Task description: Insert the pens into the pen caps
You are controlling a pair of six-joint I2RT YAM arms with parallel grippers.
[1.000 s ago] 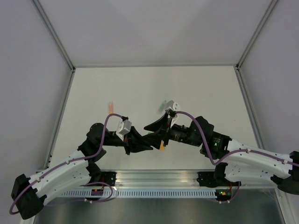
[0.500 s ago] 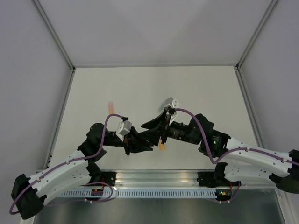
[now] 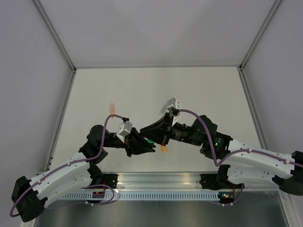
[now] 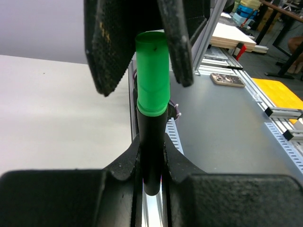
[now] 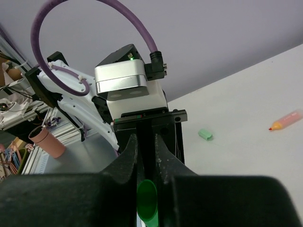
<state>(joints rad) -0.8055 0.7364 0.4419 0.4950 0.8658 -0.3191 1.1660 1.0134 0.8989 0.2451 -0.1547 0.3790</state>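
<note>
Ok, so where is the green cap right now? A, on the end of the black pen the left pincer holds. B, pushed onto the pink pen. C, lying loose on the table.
A: the green cap sits on the black pen gripped by the left pincer.

**Hidden, cropped, too small**

In the left wrist view, the lower end of the black-barrelled pen [image 4: 151,142] shows between the jaws of the left gripper [image 4: 152,161]. From above, both arms cover it, and the bright green plastic cap [image 3: 149,140] shows only as a speck. The right wrist view cuts the cap off at the bottom edge. A pale green scrap [image 5: 205,135] there is too small to identify.
</note>
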